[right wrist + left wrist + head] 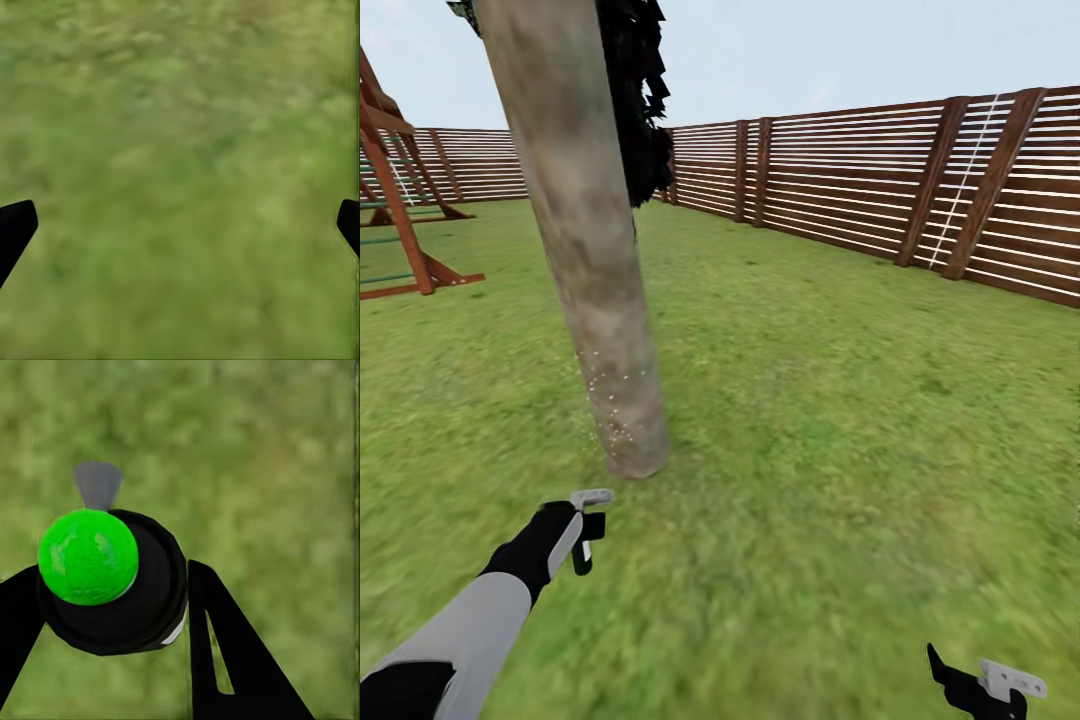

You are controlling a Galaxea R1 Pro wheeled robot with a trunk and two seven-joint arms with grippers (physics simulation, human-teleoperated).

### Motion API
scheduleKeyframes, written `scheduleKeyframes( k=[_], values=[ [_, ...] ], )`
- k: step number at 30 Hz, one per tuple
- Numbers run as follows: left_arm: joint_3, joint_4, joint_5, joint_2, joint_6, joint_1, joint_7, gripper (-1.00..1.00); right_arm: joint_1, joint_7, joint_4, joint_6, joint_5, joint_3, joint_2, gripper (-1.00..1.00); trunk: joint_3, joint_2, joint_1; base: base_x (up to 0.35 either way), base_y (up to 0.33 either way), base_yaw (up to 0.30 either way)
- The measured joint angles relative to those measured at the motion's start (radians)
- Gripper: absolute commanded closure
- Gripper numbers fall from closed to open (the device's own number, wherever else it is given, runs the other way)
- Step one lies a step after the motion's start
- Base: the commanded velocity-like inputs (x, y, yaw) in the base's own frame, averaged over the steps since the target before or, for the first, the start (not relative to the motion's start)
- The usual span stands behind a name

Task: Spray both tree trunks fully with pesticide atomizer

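The pesticide atomizer (112, 585) sits clamped in the left gripper (585, 530) at lower left of the head view, below the tree trunk (585, 250) bearing white specks; right gripper (990, 685) spread, empty.

The left arm (470, 625) has a pale grey forearm shell between black sections, ending in a black wrist. Both grippers, left (588, 530) and right (1000, 685), seem black with light grey finger plates.

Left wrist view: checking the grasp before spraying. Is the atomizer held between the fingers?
Yes, the black atomizer, with its green cap, sits between the two black fingers over the grass.
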Motion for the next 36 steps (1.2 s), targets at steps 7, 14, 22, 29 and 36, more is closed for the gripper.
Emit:
scheduleKeyframes(
  k=[7,14,22,29,36],
  values=[
    [0.0,0.003,0.002,-0.005,-0.046,0.0,0.001,1.0,0.0,0.0,0.0,0.0,0.0,0.0,0.002,-1.0,0.0,0.0,0.0,0.103,-0.269,0.191],
    [0.0,0.003,0.001,-0.006,-0.047,0.0,0.0,1.0,0.0,0.0,0.0,0.0,0.0,0.0,0.002,-1.0,0.0,0.0,0.0,0.09,-0.269,0.277],
    [0.0,0.003,0.001,-0.006,-0.047,0.0,0.0,1.0,0.0,0.0,0.0,0.0,0.0,0.0,0.002,-1.0,0.0,0.0,0.0,0.08,-0.269,0.088],
    [0.0,0.003,0.002,-0.009,-0.045,0.0,0.0,1.0,0.0,0.0,0.0,0.0,0.0,0.0,0.002,-1.0,0.0,0.0,0.0,0.003,-0.273,0.087],
    [0.0,0.003,0.002,-0.012,-0.045,0.0,0.0,1.0,0.0,0.0,0.0,0.0,0.0,0.0,0.002,-1.0,0.0,0.0,0.0,0.0,-0.274,0.275]
  ],
)
